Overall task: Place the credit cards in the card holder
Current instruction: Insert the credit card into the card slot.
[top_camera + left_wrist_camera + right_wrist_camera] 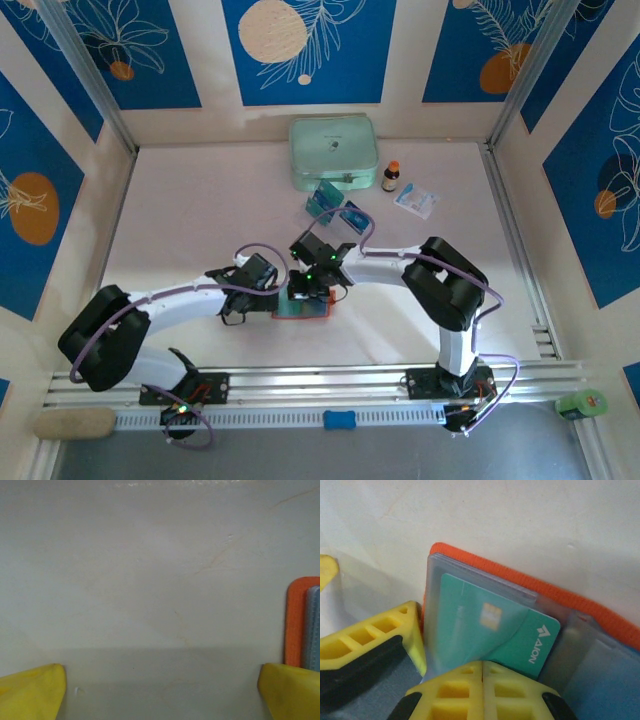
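Note:
The orange-red card holder [303,307] lies open on the table between the two arms. One teal credit card [470,625] with a gold chip sits partly under a clear pocket of the card holder [520,580], its printed corner sticking out. My right gripper [482,675] is shut, fingertips pressed together at the card's near edge. My left gripper [160,695] is open over bare table, and its right finger [292,690] is at the card holder's edge [295,620]. Two more teal credit cards [325,198] stand further back.
A mint-green zip case [334,153] lies at the back, with a small brown bottle [390,176] and a white-and-blue sachet [416,200] to its right. The spare cards stand apart on the table. A green object [580,404] sits off the table's near right corner.

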You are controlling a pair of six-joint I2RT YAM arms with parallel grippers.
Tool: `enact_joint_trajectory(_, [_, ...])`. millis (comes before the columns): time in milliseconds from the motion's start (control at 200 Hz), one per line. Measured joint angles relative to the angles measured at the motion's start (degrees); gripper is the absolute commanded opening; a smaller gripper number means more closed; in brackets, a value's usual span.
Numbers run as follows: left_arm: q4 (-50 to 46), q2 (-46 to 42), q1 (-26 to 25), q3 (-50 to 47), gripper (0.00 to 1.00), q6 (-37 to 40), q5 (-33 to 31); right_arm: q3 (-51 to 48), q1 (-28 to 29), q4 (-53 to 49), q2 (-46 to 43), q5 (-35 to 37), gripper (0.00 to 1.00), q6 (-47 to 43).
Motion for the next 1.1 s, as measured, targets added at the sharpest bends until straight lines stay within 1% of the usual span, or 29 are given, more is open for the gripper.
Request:
enact_joint_trajectory(120, [0.0, 0.0, 0.0, 0.0, 1.00, 0.0, 0.0, -0.2, -0.1, -0.8, -1.1, 0.0, 0.00, 0.0])
enact_joint_trajectory(270, [0.2, -0.4, 0.0, -0.3, 1.00, 0.0, 0.0, -2.2, -0.8, -1.0, -6.2, 0.2, 0.00, -0.2])
enact_joint_trajectory(355, [0.5, -0.7, 0.0, -0.6, 1.00, 0.0, 0.0, -2.7, -1.5, -0.9, -7.5, 0.5, 0.00, -0.4])
enact_joint_trajectory(560, [0.7, -0.8, 0.0, -0.8, 1.00, 0.0, 0.0, -3.8, -2.0, -1.5, -7.0, 1.3, 0.00, -0.4])
enact_joint_trajectory(870, [1.1, -1.1, 0.0, -1.2, 1.00, 0.0, 0.0, -3.8, -1.2, -1.7, -3.2, 1.7, 0.00, -0.4])
enact_joint_trajectory(1100, [1.3, -1.2, 0.0, -1.4, 1.00, 0.0, 0.0, -0.7, -0.4, -2.8, -0.7, 1.5, 0.00, -0.4])
